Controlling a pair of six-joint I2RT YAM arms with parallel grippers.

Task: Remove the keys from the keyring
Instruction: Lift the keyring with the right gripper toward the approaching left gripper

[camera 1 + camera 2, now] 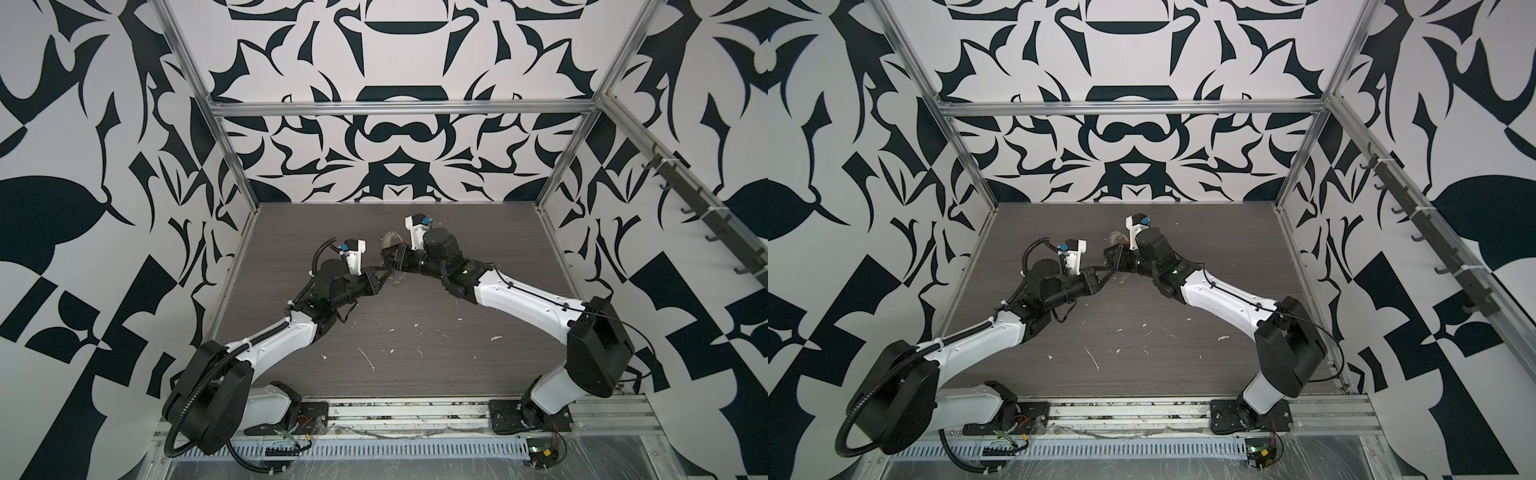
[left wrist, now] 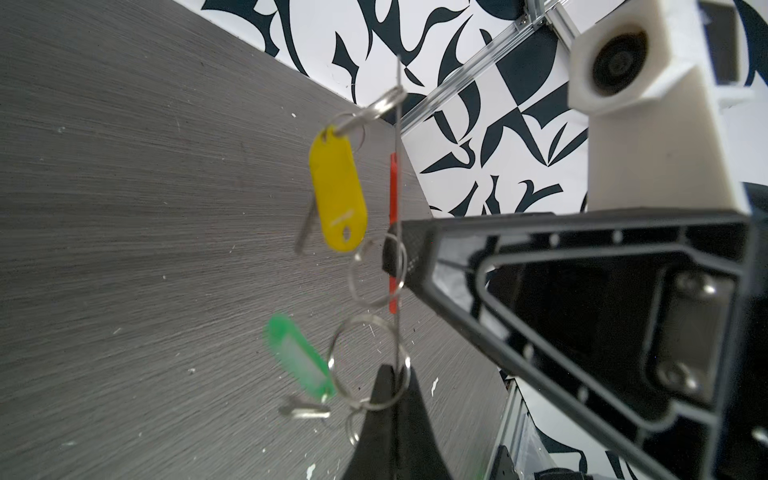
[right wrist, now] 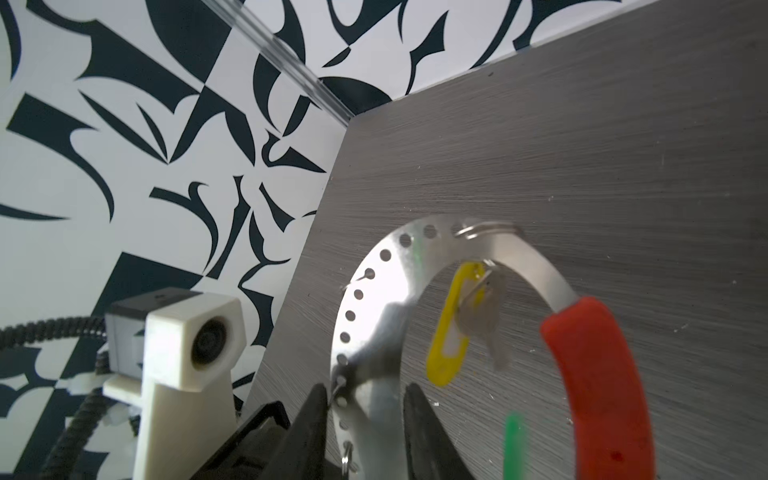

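Observation:
The keyring [image 3: 374, 282] is a flat silver band with a row of holes and a red sleeve [image 3: 598, 374]. It hangs above the table between both grippers, small in both top views [image 1: 390, 241] [image 1: 1115, 239]. The yellow key tag [image 2: 336, 191] [image 3: 451, 336] hangs from a silver ring on the band. The green key tag [image 2: 299, 361] [image 3: 514, 444] hangs lower, blurred. My left gripper [image 2: 394, 370] [image 1: 384, 272] is shut on the band's thin edge, and a silver ring [image 2: 368, 361] loops round its tips. My right gripper [image 3: 365, 395] [image 1: 388, 259] straddles the band with its jaws apart.
White flecks [image 1: 368, 359] lie scattered over the dark wood-grain table [image 1: 415, 332]. Patterned walls and aluminium posts [image 1: 232, 166] close in the back and sides. The two wrists are close together, so each wrist view shows the other arm's camera mount [image 2: 615, 62] [image 3: 187, 340].

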